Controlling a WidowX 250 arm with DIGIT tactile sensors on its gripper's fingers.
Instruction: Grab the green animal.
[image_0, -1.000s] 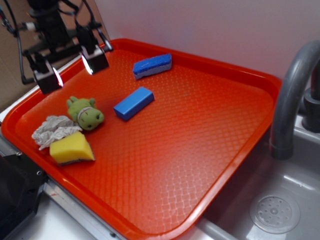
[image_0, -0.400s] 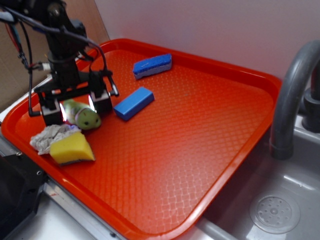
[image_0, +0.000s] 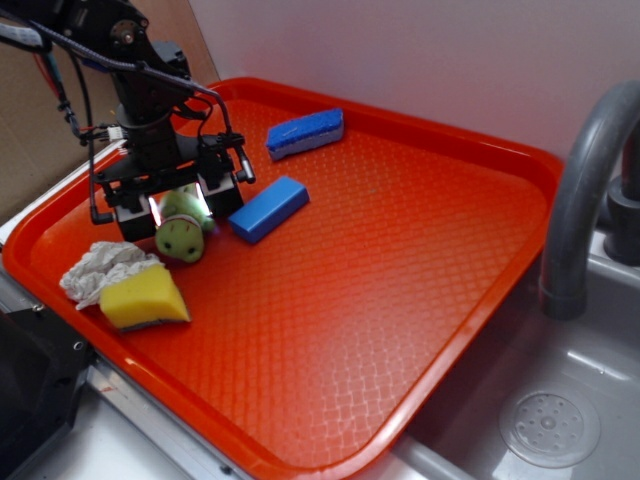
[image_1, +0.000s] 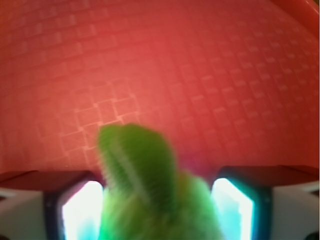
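Red tray (image_0: 400, 260) at the sink's nine o'clock carries the green animal (image_0: 182, 232); end effector (image_0: 180, 210) straddles it, fingers apart, ready to clamp.

No writing, label, brand, number or sign can be read on anything in either the exterior or the wrist view.
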